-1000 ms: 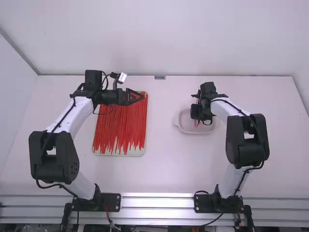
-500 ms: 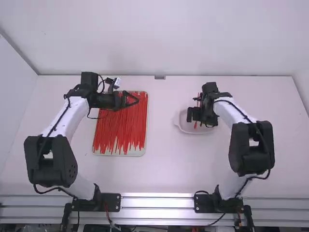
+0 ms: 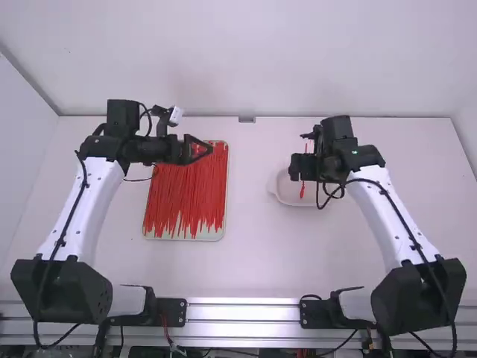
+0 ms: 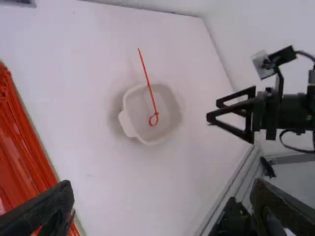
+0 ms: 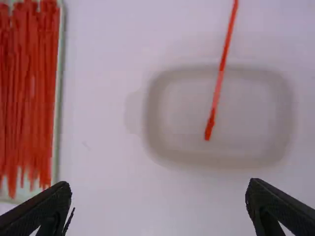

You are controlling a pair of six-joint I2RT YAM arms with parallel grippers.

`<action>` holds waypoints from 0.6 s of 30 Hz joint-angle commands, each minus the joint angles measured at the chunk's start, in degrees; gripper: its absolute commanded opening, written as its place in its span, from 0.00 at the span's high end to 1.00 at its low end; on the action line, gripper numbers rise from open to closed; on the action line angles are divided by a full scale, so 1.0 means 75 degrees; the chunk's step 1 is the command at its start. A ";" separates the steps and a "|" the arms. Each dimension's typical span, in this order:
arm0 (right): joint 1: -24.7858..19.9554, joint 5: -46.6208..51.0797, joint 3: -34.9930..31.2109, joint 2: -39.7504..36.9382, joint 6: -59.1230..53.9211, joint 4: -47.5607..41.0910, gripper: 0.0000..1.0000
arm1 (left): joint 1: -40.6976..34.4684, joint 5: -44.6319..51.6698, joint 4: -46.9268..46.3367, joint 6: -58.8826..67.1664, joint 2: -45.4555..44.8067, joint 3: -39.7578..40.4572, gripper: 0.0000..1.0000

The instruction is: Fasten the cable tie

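Observation:
A red cable tie (image 4: 149, 93), fastened into a small loop at one end, lies in a white dish (image 4: 128, 125) with its tail sticking out over the rim. It appears as a red strip (image 5: 219, 78) across the dish (image 5: 157, 147) in the right wrist view. My right gripper (image 3: 298, 173) hangs open above the dish (image 3: 282, 192), holding nothing. My left gripper (image 3: 203, 149) is open and empty above the far end of the tray of loose red ties (image 3: 186, 194).
The flat tray (image 5: 29, 88) with many straight red cable ties lies left of the middle. Bare white table runs between tray and dish and along the front. A white wall rises behind the table's far edge.
Both arms have risen from the table. The right gripper lifted off the dish, and the tie stays in it. The left gripper drew slightly back to the left over the tray.

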 commanded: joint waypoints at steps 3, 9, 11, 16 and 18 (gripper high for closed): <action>-0.0435 0.0561 -0.0494 -0.0450 -0.0482 0.0266 0.11 | -0.0092 -0.0447 0.0269 0.0389 -0.0528 -0.0470 0.11; -0.1108 0.0972 -0.1166 -0.1122 -0.1154 0.0939 0.20 | -0.0092 -0.1110 0.0932 0.0389 -0.1191 -0.1133 0.20; -0.1365 0.0972 -0.1446 -0.1402 -0.1269 0.1218 0.23 | -0.0092 -0.1386 0.1209 0.0389 -0.1468 -0.1410 0.24; -0.1365 0.0972 -0.2144 -0.2100 -0.1269 0.1916 0.32 | -0.0092 -0.2080 0.1902 0.0389 -0.2161 -0.2103 0.33; -0.1365 0.0972 -0.2353 -0.2310 -0.1269 0.2126 0.35 | -0.0092 -0.2289 0.2111 0.0389 -0.2371 -0.2312 0.35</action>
